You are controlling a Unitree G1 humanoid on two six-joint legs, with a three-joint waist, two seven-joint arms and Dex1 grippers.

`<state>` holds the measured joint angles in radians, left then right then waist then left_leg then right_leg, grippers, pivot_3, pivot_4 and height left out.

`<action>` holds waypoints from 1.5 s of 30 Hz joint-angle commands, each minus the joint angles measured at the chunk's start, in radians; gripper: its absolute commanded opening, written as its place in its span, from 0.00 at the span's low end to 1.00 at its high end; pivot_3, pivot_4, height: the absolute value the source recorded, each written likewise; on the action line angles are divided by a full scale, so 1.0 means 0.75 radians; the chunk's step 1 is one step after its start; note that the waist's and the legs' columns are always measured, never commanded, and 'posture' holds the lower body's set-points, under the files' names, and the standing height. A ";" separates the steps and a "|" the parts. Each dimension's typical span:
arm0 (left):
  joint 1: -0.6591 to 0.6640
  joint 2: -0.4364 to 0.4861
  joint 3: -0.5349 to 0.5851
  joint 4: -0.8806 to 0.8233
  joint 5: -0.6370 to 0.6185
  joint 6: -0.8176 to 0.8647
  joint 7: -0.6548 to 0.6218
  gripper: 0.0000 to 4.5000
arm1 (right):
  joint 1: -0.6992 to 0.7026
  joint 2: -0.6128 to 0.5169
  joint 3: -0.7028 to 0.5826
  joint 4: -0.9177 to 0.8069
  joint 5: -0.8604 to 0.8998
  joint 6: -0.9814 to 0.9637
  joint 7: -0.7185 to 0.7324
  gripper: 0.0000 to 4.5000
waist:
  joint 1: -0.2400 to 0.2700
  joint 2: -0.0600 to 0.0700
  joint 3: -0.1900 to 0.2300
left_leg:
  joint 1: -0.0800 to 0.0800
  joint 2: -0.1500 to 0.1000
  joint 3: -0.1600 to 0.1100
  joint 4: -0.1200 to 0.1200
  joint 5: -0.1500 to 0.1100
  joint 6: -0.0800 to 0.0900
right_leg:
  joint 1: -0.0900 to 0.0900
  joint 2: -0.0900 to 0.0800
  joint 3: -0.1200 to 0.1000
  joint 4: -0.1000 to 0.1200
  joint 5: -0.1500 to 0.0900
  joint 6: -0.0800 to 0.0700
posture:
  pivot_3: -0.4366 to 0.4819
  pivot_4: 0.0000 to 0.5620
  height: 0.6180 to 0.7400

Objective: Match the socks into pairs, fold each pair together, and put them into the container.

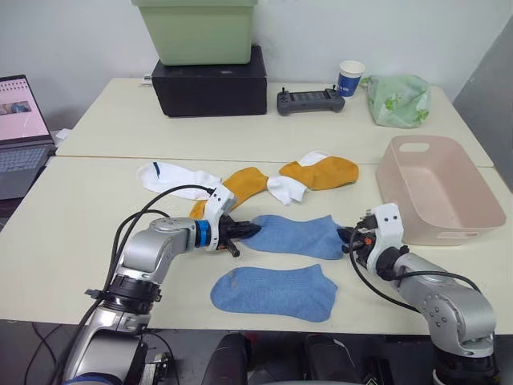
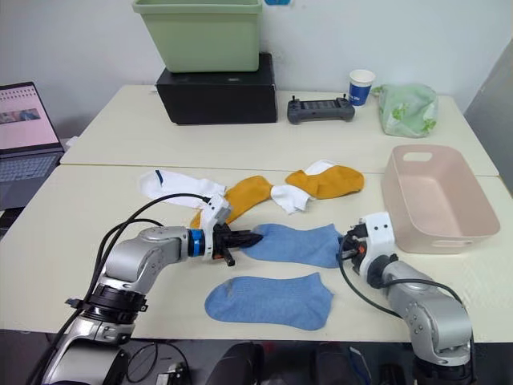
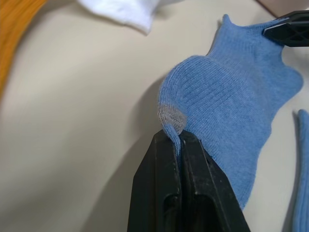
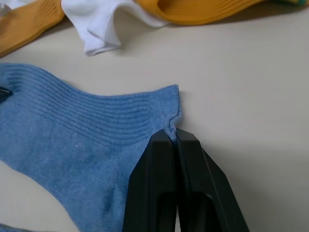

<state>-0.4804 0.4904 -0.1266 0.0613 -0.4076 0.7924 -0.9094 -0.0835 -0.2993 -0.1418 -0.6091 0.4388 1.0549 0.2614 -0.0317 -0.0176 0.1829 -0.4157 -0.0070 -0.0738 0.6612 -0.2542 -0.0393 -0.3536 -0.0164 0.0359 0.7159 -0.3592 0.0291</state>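
Both arms are working one blue sock mid-desk. Left end effector is pinching its toe; right end effector is pinching the cuff edge. Both are clamped tight on fabric. Second blue sock is lying flat just nearer the robot, apart from the first. Orange socks and white socks are lying loose further back, partly overlapping. Pink basket is sitting empty at right. Judgement: first pair is only being aligned; nothing folded or stowed yet.
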 commanded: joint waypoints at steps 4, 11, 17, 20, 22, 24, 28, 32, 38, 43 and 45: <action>-0.045 0.115 0.156 -0.075 -0.121 -0.010 -0.112 0.00 | -0.028 0.101 -0.033 -0.243 0.102 0.023 -0.085 0.01 | -0.011 0.000 0.000 | 0.000 0.002 -0.001 -0.001 0.000 0.000 | -0.001 0.002 0.000 0.001 0.000 0.000 | 0.48 0.27 0.84; 0.010 0.425 0.325 -0.359 -0.425 0.307 -0.276 0.00 | 0.037 0.110 -0.284 -0.539 0.560 0.255 -0.111 0.01 | -0.019 0.000 0.000 | -0.001 0.001 -0.002 -0.002 0.000 0.000 | 0.001 0.001 -0.001 -0.004 0.000 0.000 | 0.48 0.27 0.84; 0.211 0.583 0.356 -0.487 -0.534 0.425 -0.313 0.00 | 0.299 -0.077 -0.282 -0.584 1.038 0.138 -0.313 0.01 | -0.016 0.001 0.001 | 0.001 0.001 0.000 -0.002 0.000 0.000 | 0.002 -0.001 0.000 -0.003 0.000 0.000 | 0.48 0.27 0.84; 0.346 0.598 0.329 -0.530 -0.497 0.363 -0.299 0.00 | 0.379 -0.213 -0.219 -0.584 1.145 0.042 -0.406 0.01 | -0.018 0.001 0.001 | 0.002 0.001 0.001 -0.002 0.000 0.000 | 0.001 -0.001 0.002 -0.002 0.000 0.000 | 0.48 0.27 0.84; 0.429 0.573 0.313 -0.547 -0.454 0.300 -0.261 0.00 | 0.426 -0.306 -0.162 -0.584 1.139 -0.008 -0.430 0.01 | -0.020 0.001 0.001 | 0.002 0.001 0.002 -0.002 0.000 0.000 | 0.001 -0.001 0.002 -0.002 0.000 0.000 | 0.48 0.27 0.84; 0.488 0.552 0.302 -0.563 -0.441 0.263 -0.239 0.00 | 0.472 -0.357 -0.109 -0.584 1.096 -0.060 -0.446 0.01 | -0.016 0.000 0.001 | 0.002 0.001 0.002 -0.002 0.000 0.000 | 0.001 -0.001 0.002 -0.003 0.000 0.000 | 0.48 0.27 0.84; 0.584 0.550 0.313 -0.629 -0.465 0.257 -0.215 0.00 | 0.546 -0.412 -0.039 -0.584 1.029 -0.153 -0.465 0.01 | -0.009 0.000 0.001 | 0.001 0.001 0.001 -0.002 0.000 0.000 | 0.001 -0.001 0.002 -0.003 0.000 0.000 | 0.48 0.27 0.84; 0.655 0.565 0.331 -0.683 -0.478 0.248 -0.205 0.00 | 0.588 -0.442 0.009 -0.584 0.952 -0.203 -0.453 0.01 | -0.004 0.000 0.001 | 0.001 0.001 0.002 -0.002 0.000 0.000 | 0.001 -0.001 0.002 -0.004 0.000 0.000 | 0.48 0.27 0.84; 0.701 0.574 0.299 -0.707 -0.432 0.203 -0.179 0.00 | 0.570 -0.458 0.065 -0.562 0.884 -0.237 -0.433 0.01 | -0.001 0.000 0.001 | 0.001 0.001 0.002 -0.002 0.000 0.000 | 0.001 -0.001 0.002 -0.004 0.000 0.000 | 0.48 0.27 0.84; 0.720 0.524 0.236 -0.704 -0.372 0.138 -0.115 0.00 | 0.545 -0.465 0.105 -0.536 0.831 -0.241 -0.412 0.01 | 0.000 0.000 0.001 | 0.001 0.001 0.002 -0.002 0.000 0.000 | 0.001 -0.001 0.002 -0.004 0.000 0.000 | 0.48 0.27 0.84; 0.729 0.510 0.220 -0.705 -0.360 0.130 -0.094 0.00 | 0.542 -0.473 0.122 -0.528 0.810 -0.232 -0.405 0.01 | 0.000 0.000 0.001 | 0.001 0.001 0.002 -0.002 0.000 0.000 | 0.001 -0.001 0.002 -0.004 0.000 0.000 | 0.48 0.27 0.84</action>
<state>0.0633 0.8770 0.0420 -0.4414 -0.6842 0.9072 -0.9915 0.3307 -0.6434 -0.0511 -0.9669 1.0589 0.8973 -0.0532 -0.0317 -0.0177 0.1837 -0.4151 -0.0063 -0.0722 0.6595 -0.2544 -0.0392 -0.3527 -0.0172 0.0377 0.7129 -0.3594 0.0294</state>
